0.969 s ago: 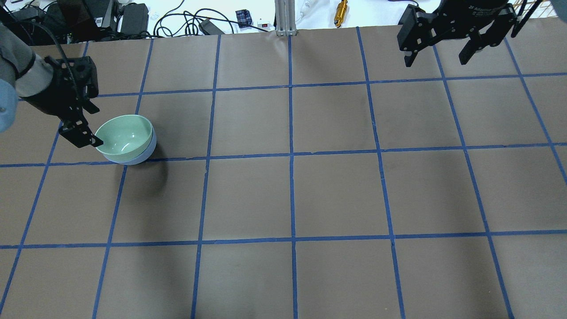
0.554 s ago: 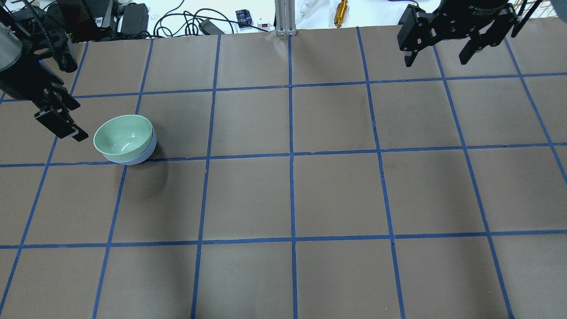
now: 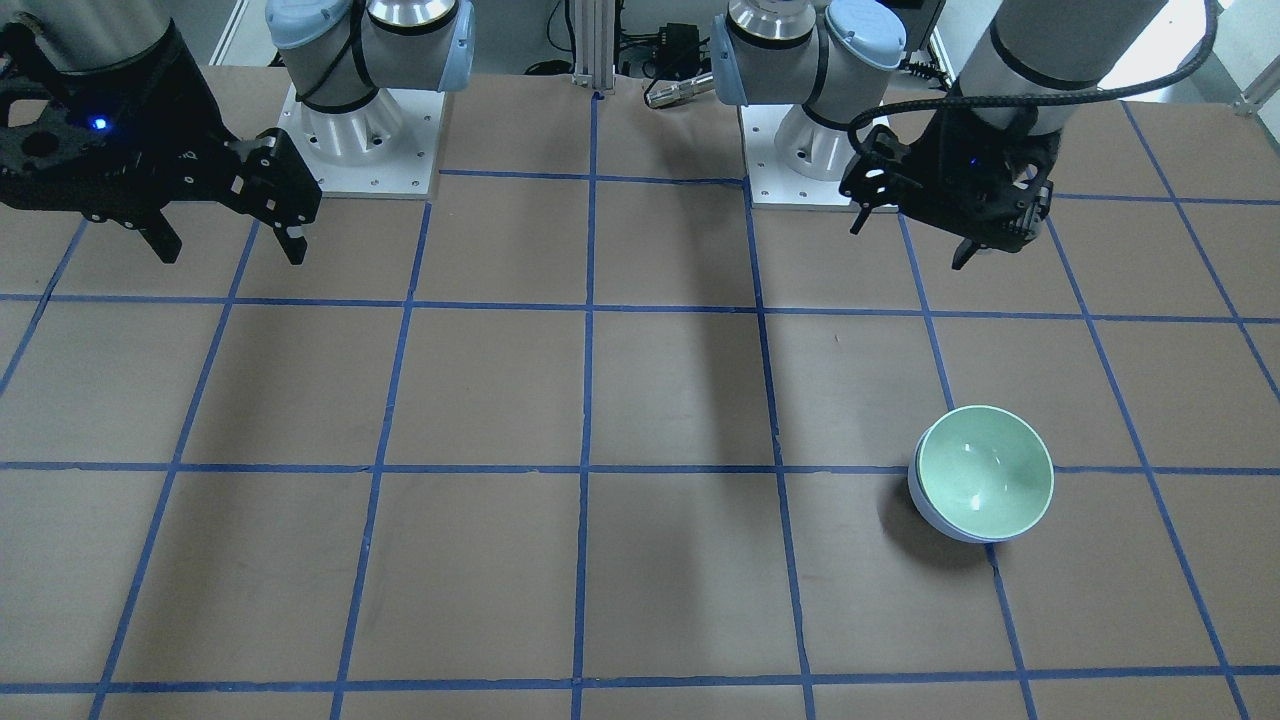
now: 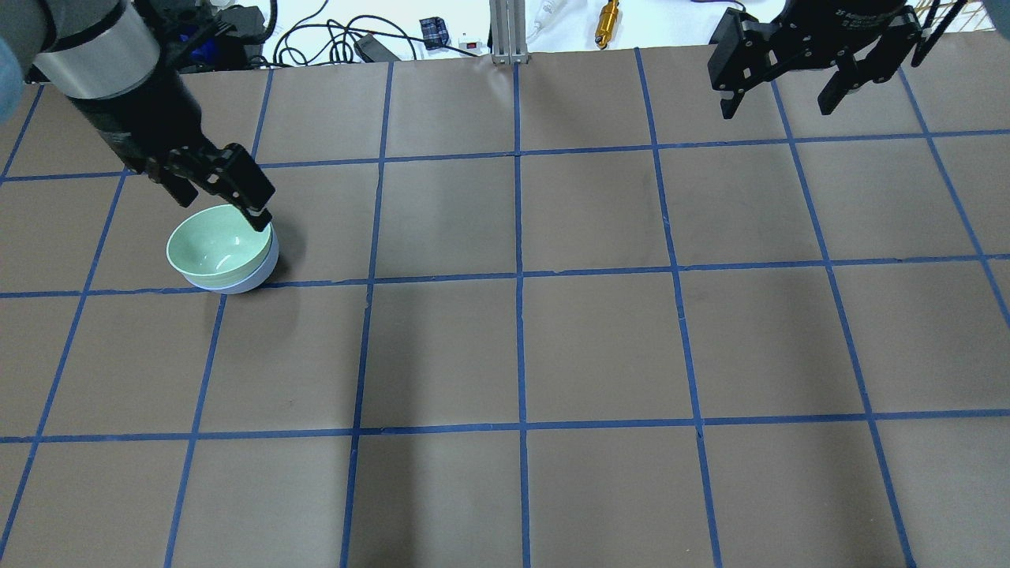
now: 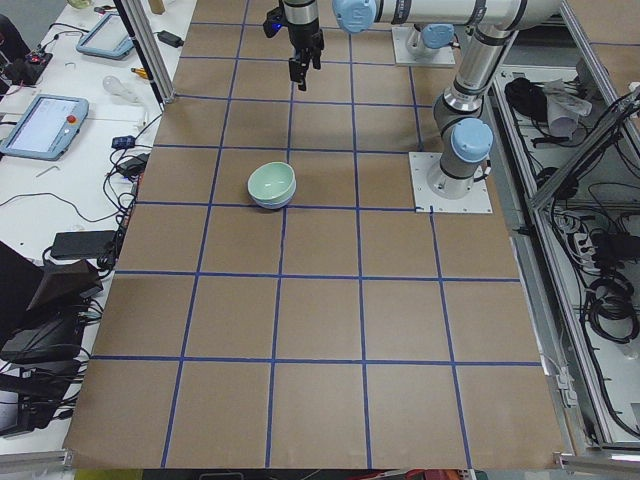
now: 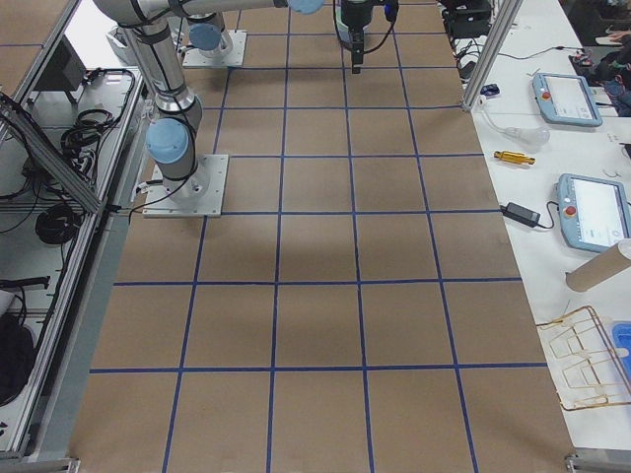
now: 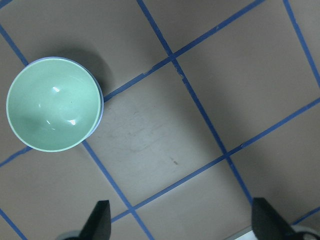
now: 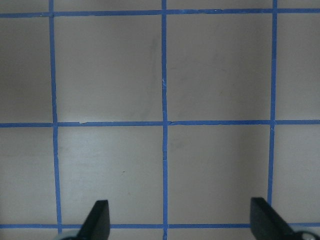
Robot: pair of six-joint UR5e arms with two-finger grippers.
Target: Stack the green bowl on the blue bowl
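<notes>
The green bowl (image 4: 217, 246) sits nested inside the blue bowl (image 4: 259, 276) on the table's left part. Only a strip of the blue bowl's side shows under it. Both also show in the front view, green bowl (image 3: 985, 470) and blue bowl (image 3: 933, 518), and in the left wrist view, green bowl (image 7: 50, 104). My left gripper (image 4: 221, 207) is open and empty. It hangs well above the table, apart from the bowls, and shows in the front view (image 3: 912, 243) nearer my base than they are. My right gripper (image 4: 777, 109) is open and empty, raised over the table's right side.
Brown table (image 4: 600, 347) with a blue tape grid. Cables, a power brick and a brass part (image 4: 607, 22) lie beyond the far edge. The arm bases (image 3: 360, 130) stand at the robot's side. Tablets and a wire rack lie on side benches.
My left gripper has drawn away from the green bowl's left rim, risen and swung round to the bowls' far side. The bowls and the right arm have not moved.
</notes>
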